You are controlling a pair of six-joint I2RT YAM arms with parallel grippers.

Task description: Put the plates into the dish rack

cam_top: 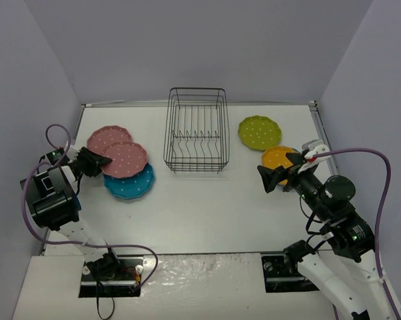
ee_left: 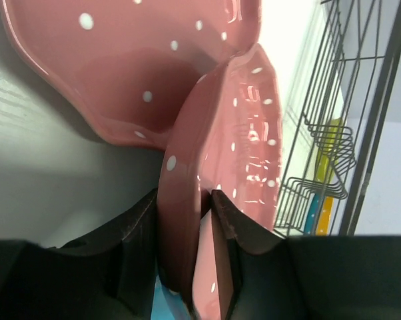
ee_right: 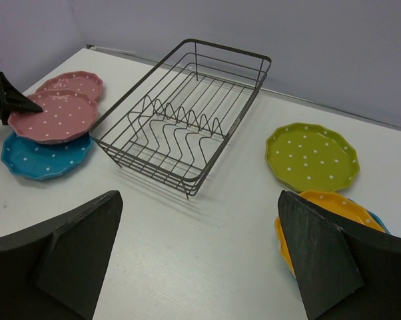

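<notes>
Where the left pincer [ee_left: 184, 203] meets the stack, its two fingers are clamped on the scalloped rim of the upper pink plate [ee_left: 220, 153], one finger on each face. The bite takes in the edge only.

That plate lies across a second pink plate [cam_top: 106, 138] behind it and on a blue plate [cam_top: 130, 183] beneath it, at the left of the desk [cam_top: 207, 207]. None of the three is lifted clear.

The dish rack [cam_top: 196, 89] stands at the middle of the far side, just to the right of the stack. No plate stands between its prongs [ee_right: 180, 120].

The right pincer [ee_right: 199, 200] has its fingers wide apart and holds nothing. It hovers near the orange plate [cam_top: 278, 158], which lies on another blue plate [ee_right: 382, 223]. The lime green plate [cam_top: 259, 132] lies just beyond, flat on the desk.

Assessed risks:
- The glaze is glossy and the hold is narrow. On the lift the plate may pivot between the fingers or slide out.
- The overlap with its neighbours may drag the second pink plate or the blue one along.
- The prongs leave narrow slots. A plate arriving tilted may strike the wire, shove the light rack, or jam.
- A plate released before it is seated may topple flat inside the rack.
</notes>
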